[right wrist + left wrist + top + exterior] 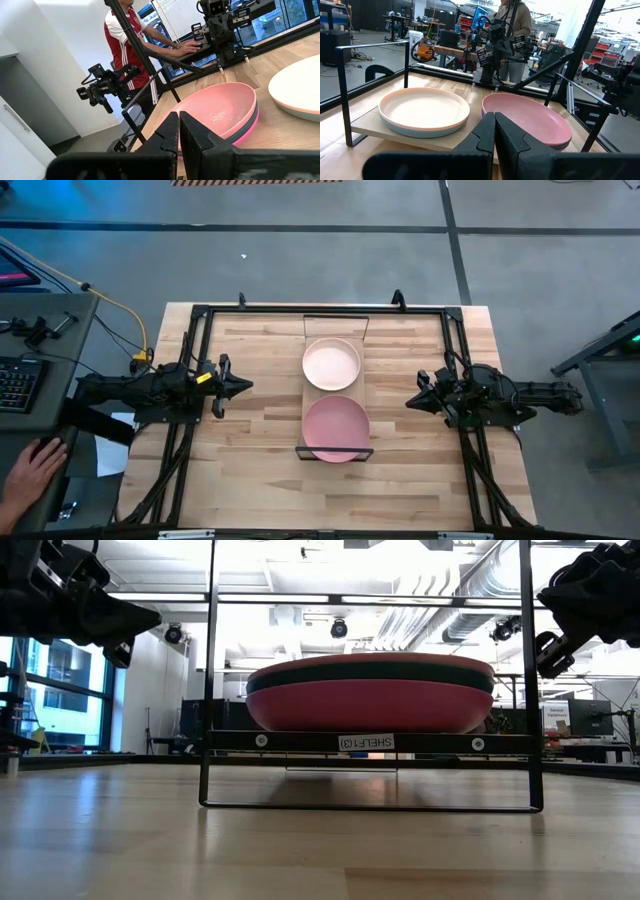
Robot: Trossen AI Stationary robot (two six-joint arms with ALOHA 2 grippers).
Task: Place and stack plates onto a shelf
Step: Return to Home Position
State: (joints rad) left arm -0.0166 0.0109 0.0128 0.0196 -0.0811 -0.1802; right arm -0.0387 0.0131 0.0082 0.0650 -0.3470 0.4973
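The shelf (300,405), a narrow light-wood board in a black wire frame, stands mid-table. It carries two stacks. The far stack is a cream plate (331,364) (424,107) on a pale teal plate (420,131). The near stack has a light pink plate (336,428) (215,115) on top. In the low view a dark green plate (370,673) and a magenta plate (365,705) lie under it. My left gripper (247,386) (494,125) hovers shut to the shelf's left. My right gripper (409,402) (178,125) hovers shut to its right. Neither touches anything.
A black tube frame (320,310) runs along the table's far edge and sides. Bare butcher-block top (265,430) lies on both sides of the shelf. A person's hand (32,470) rests by a desk off the table's left; another person (131,40) stands beyond the table.
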